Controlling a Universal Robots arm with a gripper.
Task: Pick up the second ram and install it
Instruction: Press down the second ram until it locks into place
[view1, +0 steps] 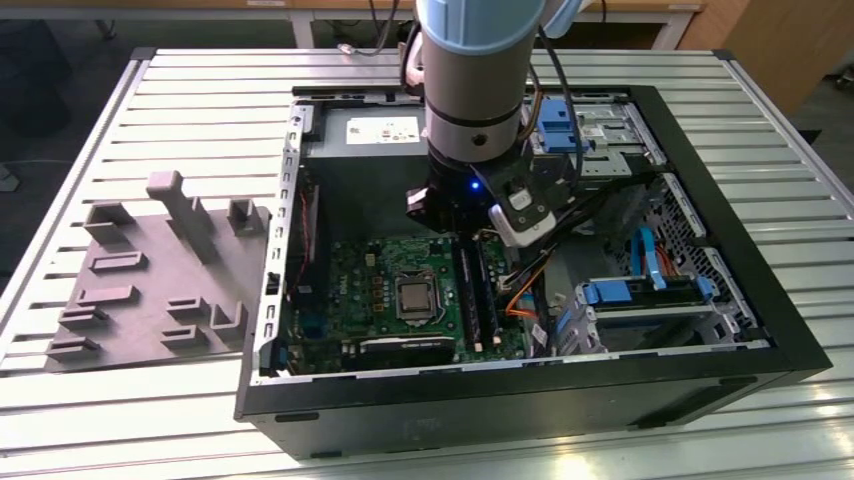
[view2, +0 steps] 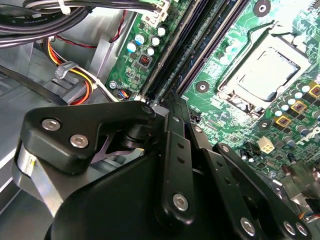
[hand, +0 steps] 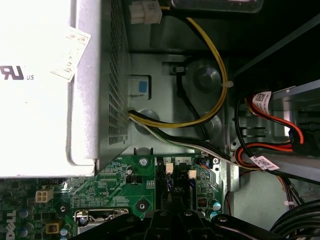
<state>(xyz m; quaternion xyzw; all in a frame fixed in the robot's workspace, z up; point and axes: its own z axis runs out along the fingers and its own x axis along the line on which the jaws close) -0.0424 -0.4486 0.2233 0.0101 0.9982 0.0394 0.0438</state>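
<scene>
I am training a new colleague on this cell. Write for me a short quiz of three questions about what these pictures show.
1. True or false: the hand is lowered inside the open computer case.
2. Where does the grey plastic block stand?
A) on the table, at the exterior view's left of the case
B) inside the case
C) on top of the arm
3. Fill the gap: in the exterior view, the hand hangs over the long black slots of the ____ board.

Key: 1 true; 2 A; 3 green.
</scene>
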